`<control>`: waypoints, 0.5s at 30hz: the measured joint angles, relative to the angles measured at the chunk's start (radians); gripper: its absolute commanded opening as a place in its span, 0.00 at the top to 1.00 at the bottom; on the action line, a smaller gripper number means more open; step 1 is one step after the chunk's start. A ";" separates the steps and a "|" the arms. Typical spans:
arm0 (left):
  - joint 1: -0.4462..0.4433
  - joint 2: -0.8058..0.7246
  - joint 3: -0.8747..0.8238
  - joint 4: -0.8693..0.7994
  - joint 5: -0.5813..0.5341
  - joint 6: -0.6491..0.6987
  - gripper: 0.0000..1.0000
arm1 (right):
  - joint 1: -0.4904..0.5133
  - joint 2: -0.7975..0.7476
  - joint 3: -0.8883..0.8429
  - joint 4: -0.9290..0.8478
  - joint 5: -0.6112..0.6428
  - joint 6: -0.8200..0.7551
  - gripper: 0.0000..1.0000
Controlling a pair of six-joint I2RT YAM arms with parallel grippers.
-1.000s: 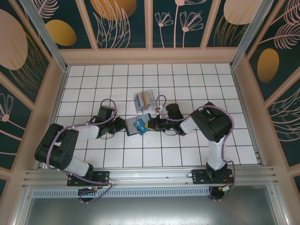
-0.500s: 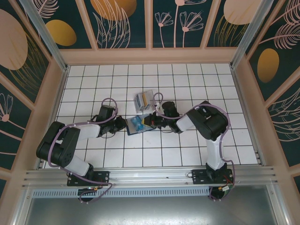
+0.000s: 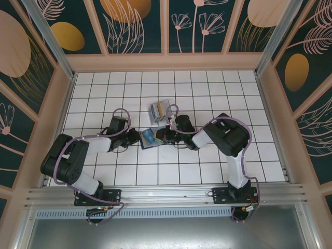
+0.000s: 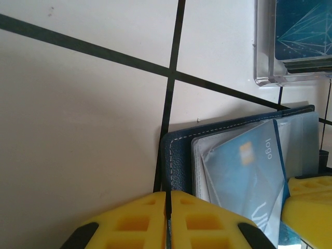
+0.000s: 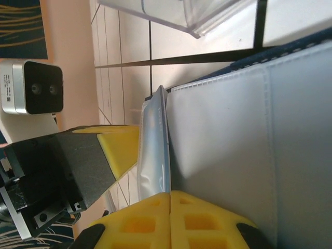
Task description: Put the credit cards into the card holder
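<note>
Blue card [image 4: 248, 179] face-on left wrist, edge-on right wrist

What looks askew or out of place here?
The blue card lies crooked in the open wallet, tilted against its stitched edge over the clear sleeves rather than squared up in a pocket. Several cards sit in the holder. Nothing looks spilled or damaged.

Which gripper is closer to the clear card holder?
Right. The right gripper is just on the near side of the card holder; the left gripper is farther, to its near left.
</note>
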 measured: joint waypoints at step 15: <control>-0.016 -0.013 0.000 -0.003 -0.023 0.003 0.85 | 0.061 -0.101 0.030 -0.251 0.153 -0.127 0.85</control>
